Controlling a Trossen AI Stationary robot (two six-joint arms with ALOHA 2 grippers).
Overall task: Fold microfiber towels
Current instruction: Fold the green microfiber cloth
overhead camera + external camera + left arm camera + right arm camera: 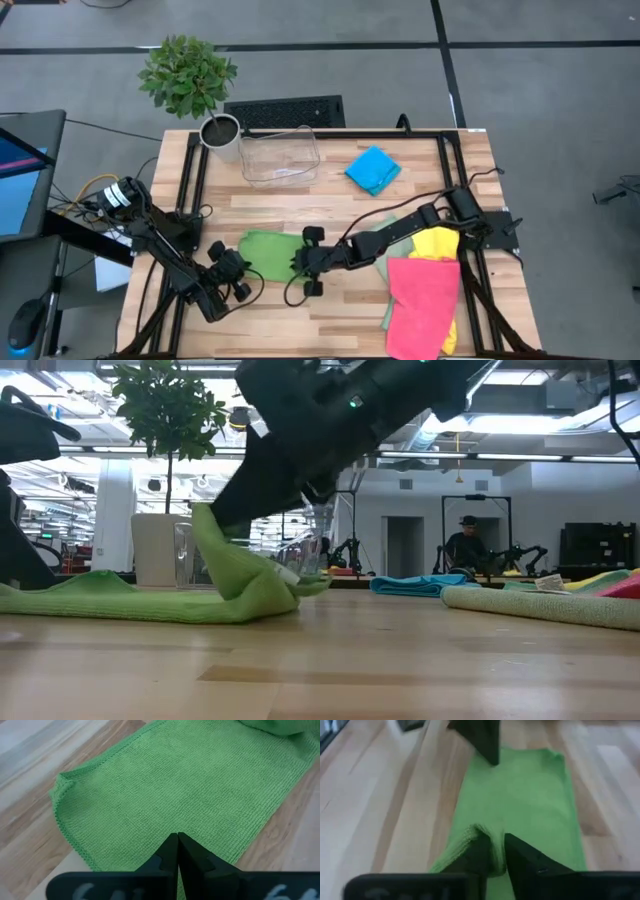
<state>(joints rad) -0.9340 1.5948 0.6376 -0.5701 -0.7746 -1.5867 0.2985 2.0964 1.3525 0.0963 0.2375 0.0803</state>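
Green towel [265,254]: R gripper [296,262] pinches edge, lifted.

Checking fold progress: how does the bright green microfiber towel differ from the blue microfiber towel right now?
The bright green microfiber towel lies mid-table between both grippers; the blue microfiber towel sits apart at the far side, untouched. The green one has an edge lifted by the right gripper, with the left gripper at its other end; the blue lies in a small bundle. Both rest on the wooden table.
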